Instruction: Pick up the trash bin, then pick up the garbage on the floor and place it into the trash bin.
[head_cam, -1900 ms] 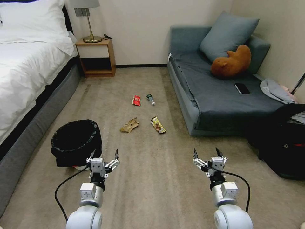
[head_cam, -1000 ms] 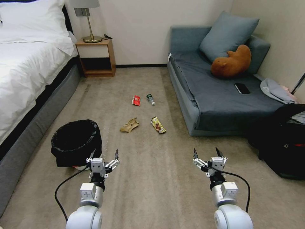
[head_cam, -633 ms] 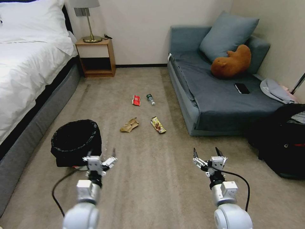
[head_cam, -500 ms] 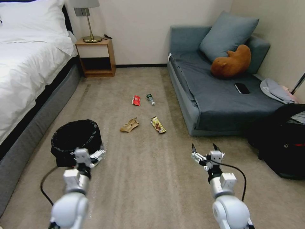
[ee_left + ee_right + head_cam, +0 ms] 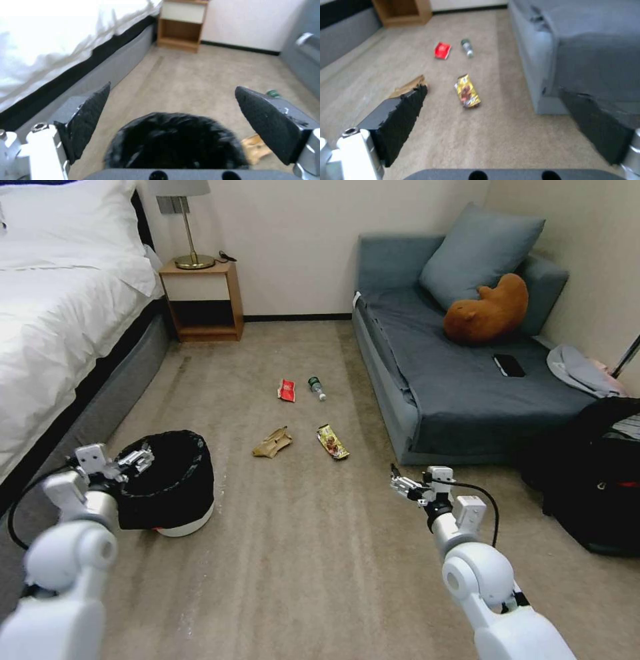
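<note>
One trash bin (image 5: 175,493) sits on my carpet (image 5: 320,553) near the bed (image 5: 53,327): white body, crinkled black liner. Beyond it I see four litter pieces (image 5: 272,441). My left gripper (image 5: 127,459) hangs spread higher than its rim; my right gripper (image 5: 408,485) hovers spread.

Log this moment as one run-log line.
left tool: open, higher than rim of white round bin with black bag liner | right tool: open, above carpet | four litter pieces: on floor
</note>
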`<state>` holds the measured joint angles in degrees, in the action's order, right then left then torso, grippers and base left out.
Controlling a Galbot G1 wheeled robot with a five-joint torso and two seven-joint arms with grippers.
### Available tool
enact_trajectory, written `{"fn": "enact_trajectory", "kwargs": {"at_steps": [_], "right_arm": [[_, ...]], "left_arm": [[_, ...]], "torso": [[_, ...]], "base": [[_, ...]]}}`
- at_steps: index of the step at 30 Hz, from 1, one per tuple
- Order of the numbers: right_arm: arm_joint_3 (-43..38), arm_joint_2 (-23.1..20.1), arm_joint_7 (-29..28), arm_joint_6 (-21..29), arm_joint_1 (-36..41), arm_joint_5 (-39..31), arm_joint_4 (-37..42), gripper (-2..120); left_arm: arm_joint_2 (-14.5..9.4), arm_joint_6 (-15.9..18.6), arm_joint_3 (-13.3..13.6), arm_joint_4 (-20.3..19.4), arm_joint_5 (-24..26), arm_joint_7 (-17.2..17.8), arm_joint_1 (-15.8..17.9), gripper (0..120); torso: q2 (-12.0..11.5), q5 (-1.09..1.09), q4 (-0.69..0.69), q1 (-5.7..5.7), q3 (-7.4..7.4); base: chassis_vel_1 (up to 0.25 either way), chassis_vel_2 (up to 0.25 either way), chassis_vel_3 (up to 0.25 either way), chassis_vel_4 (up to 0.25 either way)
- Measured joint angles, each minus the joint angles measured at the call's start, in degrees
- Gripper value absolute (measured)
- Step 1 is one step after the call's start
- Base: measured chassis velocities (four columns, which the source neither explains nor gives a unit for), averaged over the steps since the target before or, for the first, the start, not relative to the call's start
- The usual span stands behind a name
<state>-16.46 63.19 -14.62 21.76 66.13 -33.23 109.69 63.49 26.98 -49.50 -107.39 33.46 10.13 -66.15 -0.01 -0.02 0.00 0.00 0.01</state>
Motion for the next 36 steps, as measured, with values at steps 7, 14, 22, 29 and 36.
{"fn": "enact_trajectory", "kwargs": {"at_steps": [7, 14, 22, 29, 36], "right_arm": [[5.41, -5.45, -0.62, 2.21, -7.16, -6.39, -5.51, 100], [5.94, -4.61, -0.16, 1.82, -7.1, -5.88, -6.27, 100], [5.31, -4.03, 0.34, 0.93, -5.83, -4.43, -6.48, 100], [4.33, -3.17, 0.47, 0.33, -4.32, -2.87, -6.23, 100], [3.82, -1.25, 0.08, 0.38, -2.94, -1.46, -5.39, 100]], "left_arm": [[-2.19, 1.05, -0.13, 4.48, 1.63, 0.29, 1.4, 100], [-3.25, 1.0, 0.02, 10.38, 2.3, 0.1, 1.97, 100], [-6.02, 2.85, 1.98, 16.22, 6.1, 1.32, 5.57, 100], [-11.08, 10.33, 6.87, 21.14, 12.1, 6.7, 11.91, 100], [-15.22, 15.29, 11.1, 25.4, 15.06, 8.74, 16.12, 100]], "torso": [[0.0, -0.01, 0.0, 0.0, 0.0], [0.0, 0.01, 0.01, 0.0, 0.0], [0.0, 0.0, 0.01, 0.0, -0.01], [0.01, 0.01, -0.01, 0.0, -0.01], [0.01, 0.01, 0.0, 0.0, -0.01]], "base": [[0.0, 0.0, 0.0, 0.0], [0.0, 0.0, 0.0, 0.0], [0.0, 0.0, 0.0, 0.0], [0.0, 0.0, 0.0, 0.0], [0.0, 0.0, 0.0, 0.0]]}}
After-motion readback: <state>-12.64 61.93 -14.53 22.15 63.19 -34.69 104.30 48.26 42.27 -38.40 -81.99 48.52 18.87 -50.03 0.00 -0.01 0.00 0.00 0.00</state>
